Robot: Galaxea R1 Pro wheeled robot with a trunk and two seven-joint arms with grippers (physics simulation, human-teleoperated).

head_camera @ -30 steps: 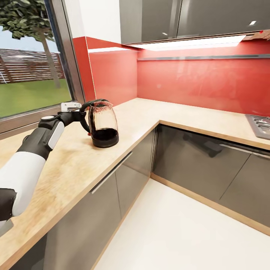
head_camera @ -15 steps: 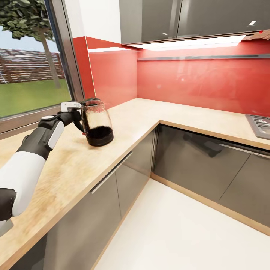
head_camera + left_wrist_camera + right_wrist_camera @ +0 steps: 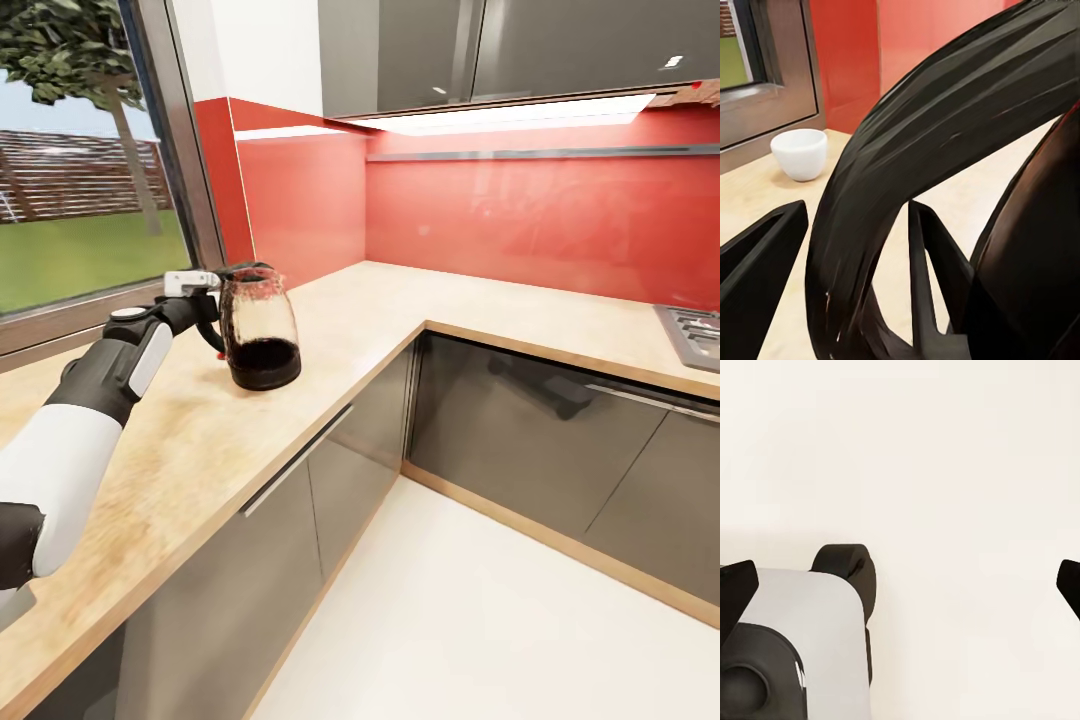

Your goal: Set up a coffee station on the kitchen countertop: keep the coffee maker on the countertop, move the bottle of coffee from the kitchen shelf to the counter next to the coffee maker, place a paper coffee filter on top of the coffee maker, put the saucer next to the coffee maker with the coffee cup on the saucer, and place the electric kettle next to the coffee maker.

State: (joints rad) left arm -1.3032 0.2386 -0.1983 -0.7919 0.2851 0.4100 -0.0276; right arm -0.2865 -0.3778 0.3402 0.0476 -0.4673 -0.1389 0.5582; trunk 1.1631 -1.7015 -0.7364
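The electric kettle (image 3: 260, 335) stands on the countertop (image 3: 200, 440) near the window, its body cropped in the left wrist view, its handle (image 3: 907, 165) between the left gripper (image 3: 859, 255) fingers, clamped; the right gripper (image 3: 900, 585) gapes wide.

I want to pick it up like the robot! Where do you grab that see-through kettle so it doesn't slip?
Grab the electric kettle by its black loop handle, from the window side. The glass body is round and smooth, but fingers fit around the handle. The left gripper has its fingers on either side of it.
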